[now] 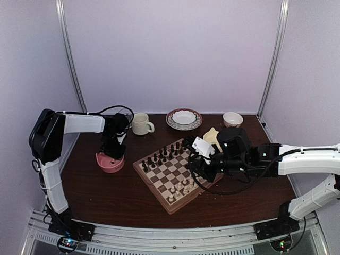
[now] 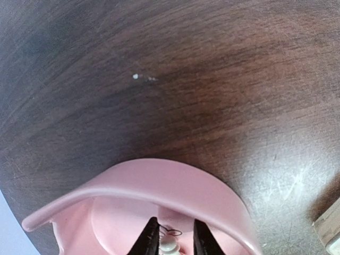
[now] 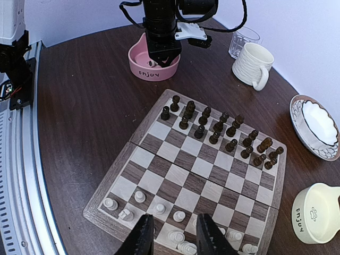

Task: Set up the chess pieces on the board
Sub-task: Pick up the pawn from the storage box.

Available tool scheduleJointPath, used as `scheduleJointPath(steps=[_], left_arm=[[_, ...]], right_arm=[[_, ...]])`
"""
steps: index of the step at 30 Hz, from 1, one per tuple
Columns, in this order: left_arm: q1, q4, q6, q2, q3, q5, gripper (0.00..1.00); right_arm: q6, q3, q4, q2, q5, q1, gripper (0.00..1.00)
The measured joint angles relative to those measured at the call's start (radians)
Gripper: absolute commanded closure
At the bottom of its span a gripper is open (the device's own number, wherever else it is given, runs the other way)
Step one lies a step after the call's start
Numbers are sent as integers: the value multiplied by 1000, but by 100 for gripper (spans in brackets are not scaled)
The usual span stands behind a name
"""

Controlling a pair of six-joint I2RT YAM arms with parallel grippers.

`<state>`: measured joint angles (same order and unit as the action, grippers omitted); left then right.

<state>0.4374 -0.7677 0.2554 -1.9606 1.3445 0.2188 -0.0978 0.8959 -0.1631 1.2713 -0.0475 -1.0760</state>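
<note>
The left hand [image 2: 174, 227] straddles a white piece [image 2: 169, 246] in the pink bowl [image 2: 159, 178], grip uncertain. Next it should pinch, lift and carry the piece to the board [image 3: 183, 159].

Robotics lab cell, white panel walls [image 1: 170, 53], aluminium corner posts [image 1: 70, 58], robot arms [image 1: 79, 123] on base rail [image 1: 175, 236]

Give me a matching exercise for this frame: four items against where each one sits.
1 pink bowl
2 ribbed cream mug
3 dark chess pieces
4 cream-white chess pieces

A near rows of the board
B left of the board, left claw reaching in
C far rows of the board
D back of the table, left of the patterned dish

Pairs: 1-B; 2-D; 3-C; 4-A
</note>
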Motion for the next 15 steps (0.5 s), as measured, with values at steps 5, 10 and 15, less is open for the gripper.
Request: scheduleJointPath(steps=[5,10,15], left_arm=[[0,7,21,32,-44,5,73],[0,8,44,79,-102,6,56],[0,6,55,102,-128,2,54]], right_arm=[[0,0,0,0,0,0,69],[0,0,0,0,0,0,69],[0,0,0,0,0,0,69]])
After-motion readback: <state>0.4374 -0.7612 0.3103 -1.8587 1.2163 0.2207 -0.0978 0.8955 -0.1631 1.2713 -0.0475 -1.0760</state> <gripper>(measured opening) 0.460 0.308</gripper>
